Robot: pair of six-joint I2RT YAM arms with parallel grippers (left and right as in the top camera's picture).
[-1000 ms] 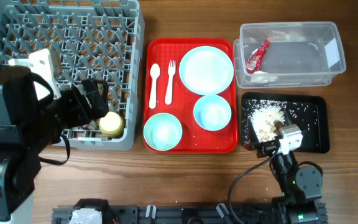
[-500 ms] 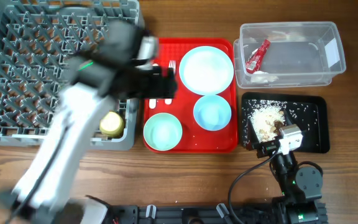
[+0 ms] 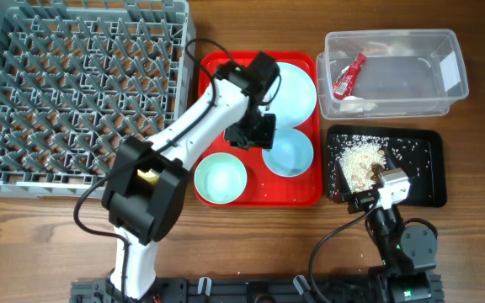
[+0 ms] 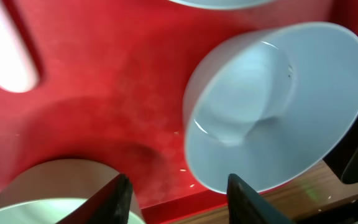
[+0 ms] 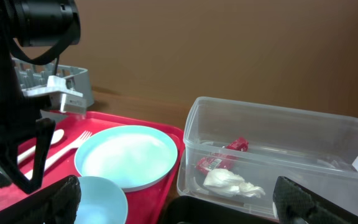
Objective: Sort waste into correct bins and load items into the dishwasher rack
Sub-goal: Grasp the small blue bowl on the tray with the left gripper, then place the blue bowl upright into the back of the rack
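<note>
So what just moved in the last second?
The left hand swung right from the large grey plastic rack to the red serving tray, open beside a small pale blue-green bowl. Nothing grasped. The right hand and pale blue round plate stayed put.

Left gripper [image 4: 179,199] reaches far forward, fingers apart; right gripper [image 5: 182,202] spread wide

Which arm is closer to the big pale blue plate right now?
Left. The left gripper hovers over the red tray just beside the plate; the right gripper sits farther off, at the black tray.
</note>
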